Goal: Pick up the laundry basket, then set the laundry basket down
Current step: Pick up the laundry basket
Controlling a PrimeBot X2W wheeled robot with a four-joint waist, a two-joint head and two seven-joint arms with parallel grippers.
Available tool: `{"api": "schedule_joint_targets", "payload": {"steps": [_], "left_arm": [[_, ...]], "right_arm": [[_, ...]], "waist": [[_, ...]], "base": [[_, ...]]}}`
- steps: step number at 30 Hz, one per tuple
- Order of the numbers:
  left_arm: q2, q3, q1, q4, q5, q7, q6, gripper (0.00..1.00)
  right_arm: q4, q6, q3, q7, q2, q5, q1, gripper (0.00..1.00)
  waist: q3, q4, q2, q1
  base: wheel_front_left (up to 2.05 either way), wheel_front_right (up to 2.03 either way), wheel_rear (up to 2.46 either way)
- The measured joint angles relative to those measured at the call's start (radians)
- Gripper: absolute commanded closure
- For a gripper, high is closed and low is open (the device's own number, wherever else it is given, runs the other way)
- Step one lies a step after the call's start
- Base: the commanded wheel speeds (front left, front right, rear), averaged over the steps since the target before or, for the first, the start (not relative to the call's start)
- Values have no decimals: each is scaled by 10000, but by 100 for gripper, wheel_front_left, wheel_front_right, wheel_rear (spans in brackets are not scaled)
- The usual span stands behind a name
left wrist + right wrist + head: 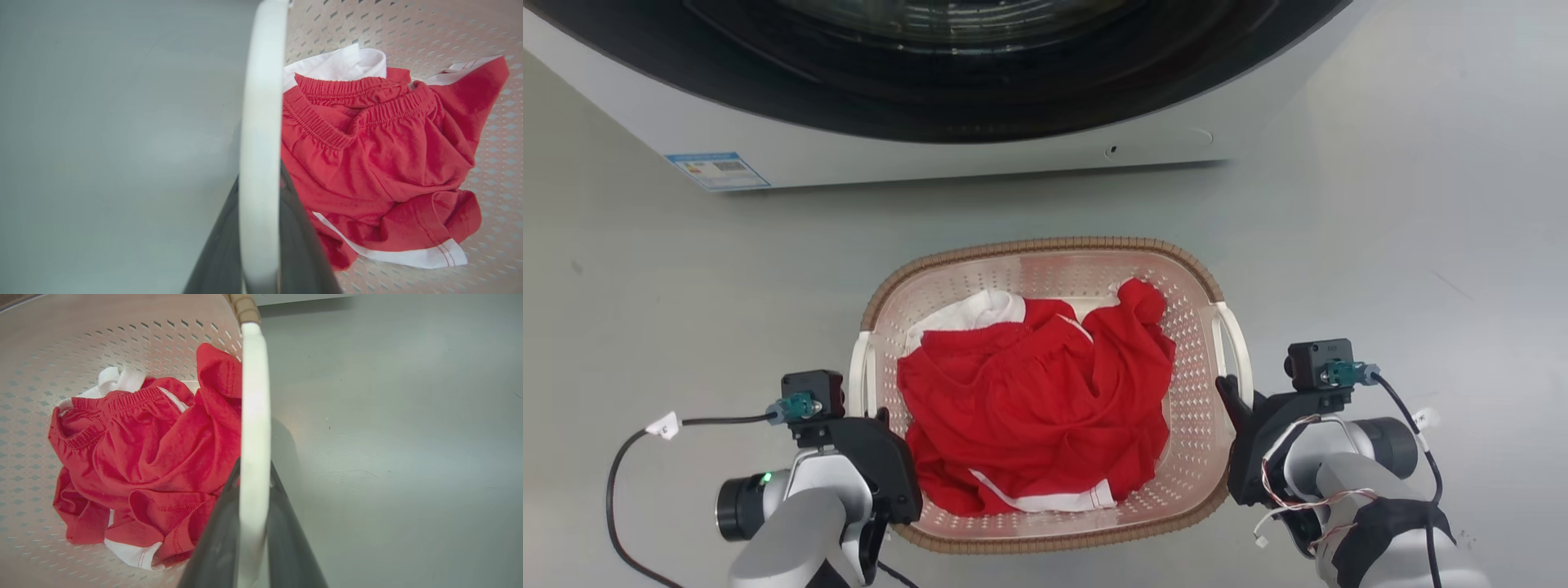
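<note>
Laundry basket: the laundry basket (1045, 244) lies low in the middle of the head view, between my two grippers, over the grey floor (1388, 212). I cannot tell whether its bottom touches the floor.
Basket make: cream perforated walls, a brown woven-look rim and a white loop handle on each side.
Left gripper: my left gripper (876, 418) is at the left handle (858, 371), near the handle's closer end.
Left jaws: in the left wrist view the white handle bar runs up between my two dark fingers (304, 245). One finger lies against each side of the bar, so these jaws are clamped on the handle.
Right gripper: my right gripper (1235, 400) is at the right handle (1236, 343), also towards its closer end.
Right jaws: in the right wrist view the bar stands between my dark fingers (288, 539), which close on both of its faces, so these jaws are clamped on that handle too.
Contents: a red garment (1037, 392) with an elastic waistband and white trim is heaped inside. It covers most of the bottom.
Under it: a white cloth (976, 312) shows at the far left of the heap.
Beyond: a washing machine (931, 159) with a white front and a dark round door stands past the far rim, apart from the basket.
Label: a blue-and-white sticker (717, 171) sits low on the machine's left.
</note>
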Motion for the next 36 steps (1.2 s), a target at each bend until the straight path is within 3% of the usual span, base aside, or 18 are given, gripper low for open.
{"api": "schedule_joint_targets", "payload": {"steps": [19, 36], "left_arm": [[17, -1229, 1957, -360, -1271, 999, 19, 100], [23, -1728, 2918, -267, -1987, 2023, 90, 100]], "right_arm": [[313, 13, 201, 1035, 33, 665, 1732, 100], [343, 13, 539, 2125, 42, 1154, 2825, 100]], "waist": [[-2506, 6, 0, -1], [-4291, 41, 1, 0]], "base": [[0, 0, 0], [0, 0, 0]]}}
